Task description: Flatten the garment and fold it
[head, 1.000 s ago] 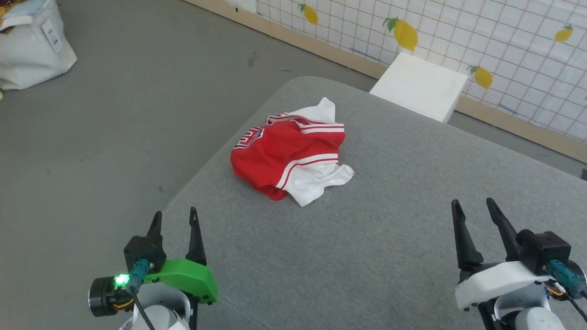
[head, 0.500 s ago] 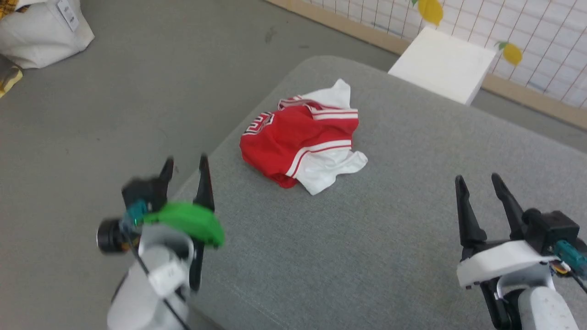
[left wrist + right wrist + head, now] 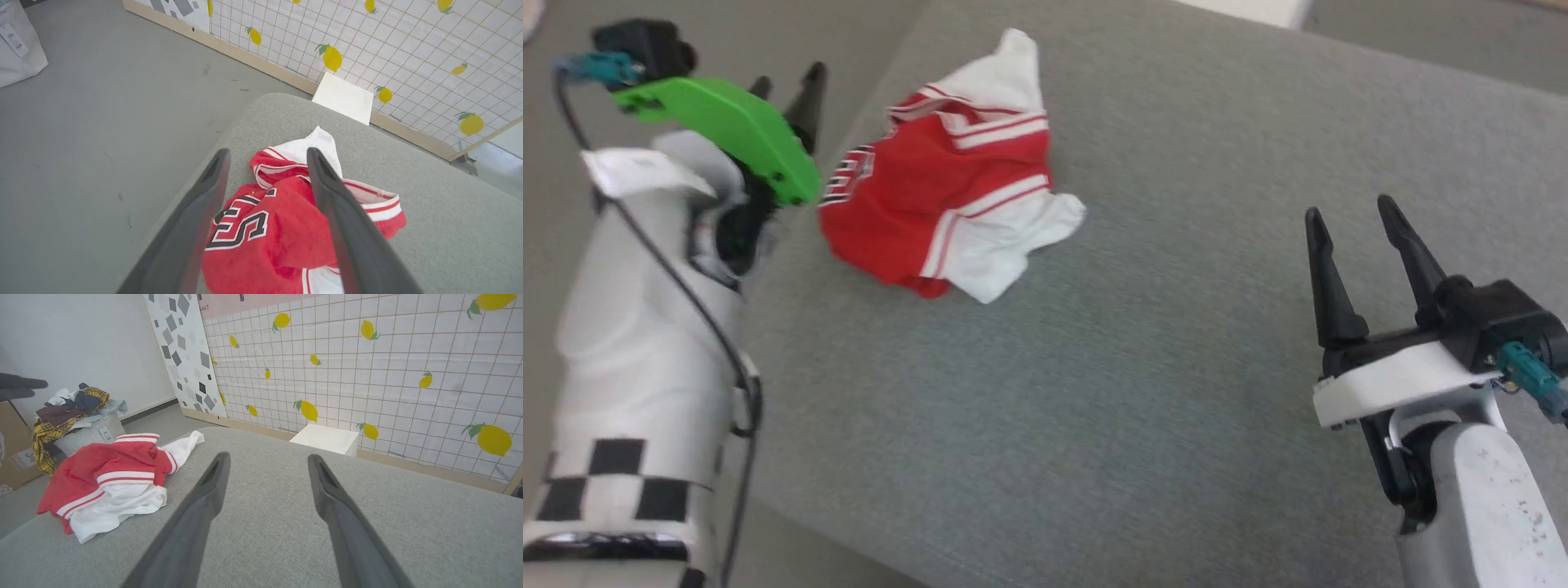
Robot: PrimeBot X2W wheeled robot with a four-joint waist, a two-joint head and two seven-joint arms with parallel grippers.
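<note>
Grey tabletop [image 3: 1176, 367]: hovering left gripper [image 3: 788, 75] beside crumpled red jersey [image 3: 915, 196], right gripper [image 3: 1347, 207] idling apart, fingers all spread; flattening pending, probably needing edge pinch.

Left arm: a bright green cover [image 3: 719, 131] is capping the wrist. Up and to the left of the green cover, a black housing [image 3: 645, 41] is carrying a teal connector [image 3: 600, 67]. A thin black cable [image 3: 698, 312] is running below the green cover along a pale, glossy forearm [image 3: 645, 351]. Farther below the green cover, a black-and-white checker band [image 3: 613, 490] is ringing that forearm. Beside the green cover, the left gripper [image 3: 788, 80] is showing two long, dark, tapering fingers.

Right arm, well to the right of the green cover: the right gripper [image 3: 1349, 211] is showing matching fingers. It is wearing a white cover [image 3: 1396, 380], a second black housing [image 3: 1494, 314] and a second teal connector [image 3: 1523, 367]. The off-white right forearm [image 3: 1478, 506] is showing small dark specks.
</note>
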